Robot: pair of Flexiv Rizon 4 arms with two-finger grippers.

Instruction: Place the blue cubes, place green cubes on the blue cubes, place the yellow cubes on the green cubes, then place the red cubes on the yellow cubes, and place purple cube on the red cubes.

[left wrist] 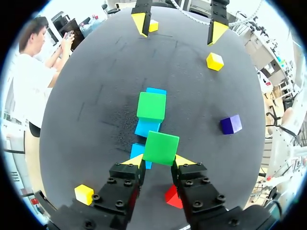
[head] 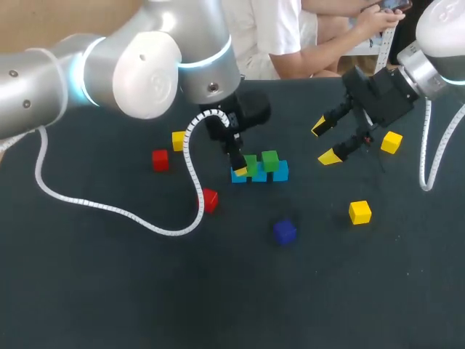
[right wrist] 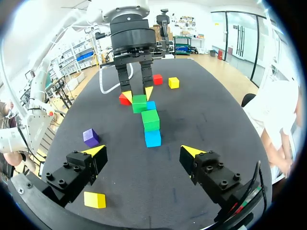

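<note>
Left hand (left wrist: 159,160): closed on green cube (left wrist: 161,147), one finger on each opposite side; holds it low at the near end of the blue row. It doesn't touch the blue below yet.
Blue cubes (head: 280,172): three in a line mid-counter, close together; base layer, looks laid.
Other green cube (left wrist: 151,106): sits on top of the blue row, further along from the held one, square to the row.
Why gripped so: side grip leaves the underside free to seat flat; cube turned in line with the row so edges match.
Right hand (head: 324,142): wide open, empty, hangs above the counter (head: 109,291) well right of the row; clear of the left arm's work, near a yellow for the next layer.
Yellow cubes: one just beside the right hand (head: 391,142), one nearer the front (head: 360,211), one far left (head: 179,140); all loose.
Red cubes: (head: 160,159) and (head: 209,199), loose, left of the row.
Purple cube (head: 285,231): loose in front of the row, goes last.
Step, judged: seating the second green; yellow, red and purple layers not yet begun.
Risk, judged: an off-centre release could tip the cube or shove the blue apart.
</note>
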